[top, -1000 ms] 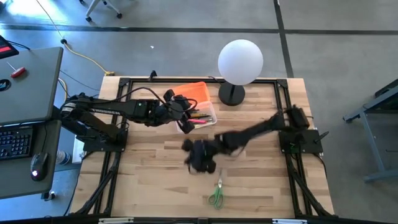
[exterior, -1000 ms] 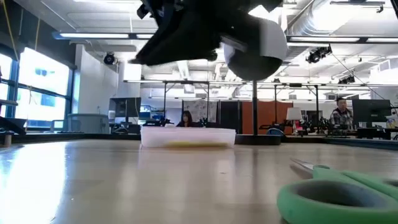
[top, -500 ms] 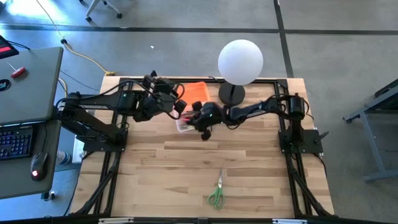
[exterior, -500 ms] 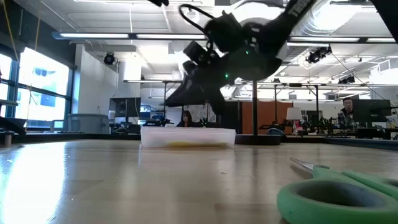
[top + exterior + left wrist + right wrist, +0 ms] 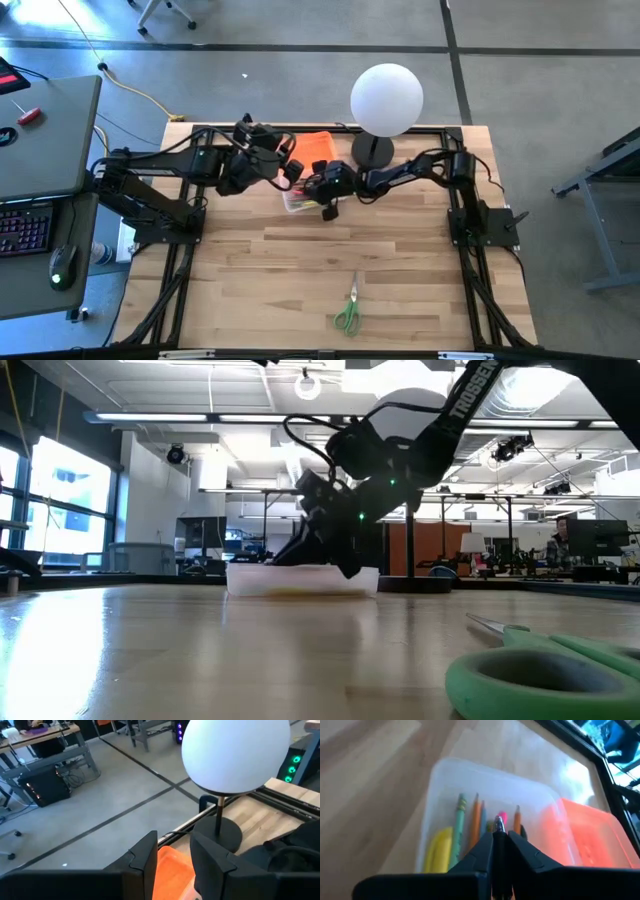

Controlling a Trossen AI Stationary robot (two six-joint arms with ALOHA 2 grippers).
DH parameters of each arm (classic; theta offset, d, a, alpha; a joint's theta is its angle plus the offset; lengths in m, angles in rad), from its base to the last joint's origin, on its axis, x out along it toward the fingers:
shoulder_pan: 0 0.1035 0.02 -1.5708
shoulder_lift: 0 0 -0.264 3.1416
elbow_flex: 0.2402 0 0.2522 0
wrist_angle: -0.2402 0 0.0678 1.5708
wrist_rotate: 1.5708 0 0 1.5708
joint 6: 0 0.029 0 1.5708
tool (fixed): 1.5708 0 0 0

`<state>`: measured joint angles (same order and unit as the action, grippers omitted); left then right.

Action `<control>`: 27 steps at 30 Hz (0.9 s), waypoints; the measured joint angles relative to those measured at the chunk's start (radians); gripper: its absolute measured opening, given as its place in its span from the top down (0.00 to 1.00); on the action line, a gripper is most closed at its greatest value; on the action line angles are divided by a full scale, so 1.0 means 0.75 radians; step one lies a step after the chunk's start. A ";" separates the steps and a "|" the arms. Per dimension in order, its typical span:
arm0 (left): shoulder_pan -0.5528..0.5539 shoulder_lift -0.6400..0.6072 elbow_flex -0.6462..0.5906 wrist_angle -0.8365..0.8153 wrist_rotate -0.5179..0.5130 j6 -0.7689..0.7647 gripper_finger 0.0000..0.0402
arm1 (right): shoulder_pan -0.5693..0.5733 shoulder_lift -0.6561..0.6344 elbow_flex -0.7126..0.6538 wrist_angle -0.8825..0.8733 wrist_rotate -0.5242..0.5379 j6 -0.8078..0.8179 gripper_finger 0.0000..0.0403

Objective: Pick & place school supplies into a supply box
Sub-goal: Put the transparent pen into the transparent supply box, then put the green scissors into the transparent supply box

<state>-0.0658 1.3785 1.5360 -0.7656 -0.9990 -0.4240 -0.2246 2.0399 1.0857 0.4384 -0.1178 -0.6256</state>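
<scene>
A pen, apparently silver-tipped, is pinched by the right end effector [image 5: 500, 837] directly above the supply box [image 5: 445, 785]; the scissors [image 5: 349, 311] (at six o'clock) are left.

The bench [image 5: 300, 270] is showing pale wood in glued strips, matt. The supply box [image 5: 470, 785] is looking like frosted clear plastic, its orange lid [image 5: 585, 840] glossy. The globe lamp [image 5: 235, 752] is looking smooth, matt white. The scissors [image 5: 348, 310] are showing green plastic handles.
</scene>
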 joint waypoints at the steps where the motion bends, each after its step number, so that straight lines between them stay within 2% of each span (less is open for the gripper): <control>1: 0.000 0.001 0.000 0.000 0.001 0.000 0.64 | 0.005 0.001 0.003 0.000 0.003 -0.001 0.93; 9: 0.000 0.001 0.000 0.008 0.020 -0.001 0.64 | 0.028 0.002 0.003 -0.022 0.269 -0.003 0.84; 17: 0.000 0.001 0.000 0.004 0.068 -0.001 0.64 | 0.057 -0.011 0.002 -0.067 0.335 -0.019 0.75; 20: 0.000 0.001 0.000 -0.005 0.085 -0.001 0.64 | 0.117 -0.080 0.002 -0.114 0.459 -0.089 0.73; 23: 0.000 0.001 0.000 -0.026 0.090 -0.002 0.64 | 0.202 -0.200 0.002 -0.298 0.627 -0.052 0.73; 27: 0.000 0.001 0.000 -0.043 0.106 -0.004 0.64 | 0.348 -0.385 0.002 -0.743 0.636 0.132 0.75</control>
<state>-0.0658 1.3796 1.5360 -0.7978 -0.9196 -0.4271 0.0363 1.7511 1.0874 -0.1187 0.3592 -0.5268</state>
